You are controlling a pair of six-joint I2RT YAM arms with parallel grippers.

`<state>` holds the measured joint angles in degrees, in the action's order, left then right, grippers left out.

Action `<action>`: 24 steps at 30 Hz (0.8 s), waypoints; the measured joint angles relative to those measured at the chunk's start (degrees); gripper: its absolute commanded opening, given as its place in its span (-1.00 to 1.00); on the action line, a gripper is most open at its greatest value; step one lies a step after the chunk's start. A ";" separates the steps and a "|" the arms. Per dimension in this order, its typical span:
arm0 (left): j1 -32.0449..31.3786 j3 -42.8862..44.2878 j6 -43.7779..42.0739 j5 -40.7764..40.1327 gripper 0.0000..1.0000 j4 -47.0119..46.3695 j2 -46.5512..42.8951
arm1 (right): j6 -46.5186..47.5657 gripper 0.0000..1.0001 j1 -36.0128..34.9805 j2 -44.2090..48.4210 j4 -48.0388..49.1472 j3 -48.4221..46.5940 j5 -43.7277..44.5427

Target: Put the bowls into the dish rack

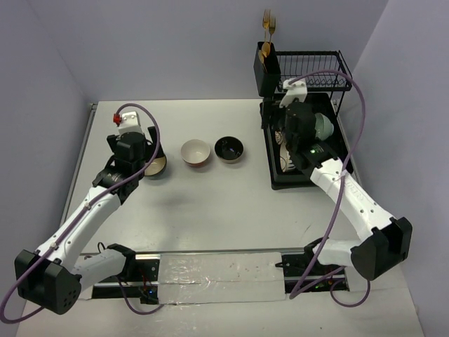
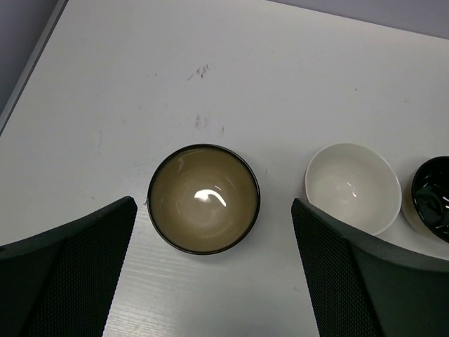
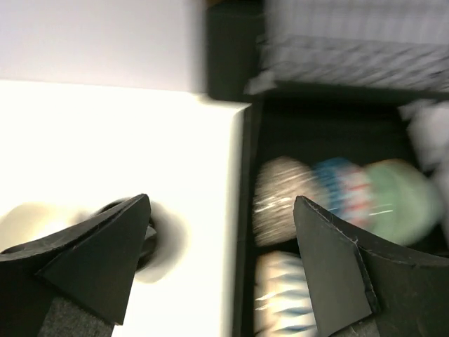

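Three bowls stand in a row on the table: a tan dark-rimmed bowl (image 1: 156,167) (image 2: 203,199), a white bowl with a red outside (image 1: 196,152) (image 2: 353,187) and a black glossy bowl (image 1: 229,149) (image 2: 431,198). My left gripper (image 1: 137,151) (image 2: 210,281) is open and empty, above the tan bowl. The black dish rack (image 1: 305,184) (image 3: 247,210) at the right holds several bowls, among them a mint green one (image 1: 323,126) (image 3: 403,200), a brown-white patterned one (image 3: 284,196) and a blue patterned one (image 3: 284,295). My right gripper (image 1: 291,133) (image 3: 221,267) is open and empty over the rack's left edge.
A black cutlery holder (image 1: 267,69) with gold forks (image 1: 268,28) stands at the rack's back left corner. A wire shelf (image 1: 316,74) spans the rack's back. Grey walls close the table on the left, back and right.
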<state>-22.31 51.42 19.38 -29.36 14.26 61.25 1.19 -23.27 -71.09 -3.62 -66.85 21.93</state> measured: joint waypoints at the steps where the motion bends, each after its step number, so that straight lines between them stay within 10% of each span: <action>1: 0.00 -0.24 0.00 0.00 0.97 -0.02 0.00 | -1.88 0.81 -1.31 -0.22 -1.46 -0.28 -1.38; 24: 0.00 -0.74 -0.24 -5.18 0.99 1.49 -9.42 | -43.52 0.71 -7.26 -31.32 -14.10 -7.82 -7.82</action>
<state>-22.31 50.68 19.14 -34.54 15.75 51.83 -42.33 -30.52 -102.41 -17.72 -74.67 14.11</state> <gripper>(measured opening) 0.991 0.912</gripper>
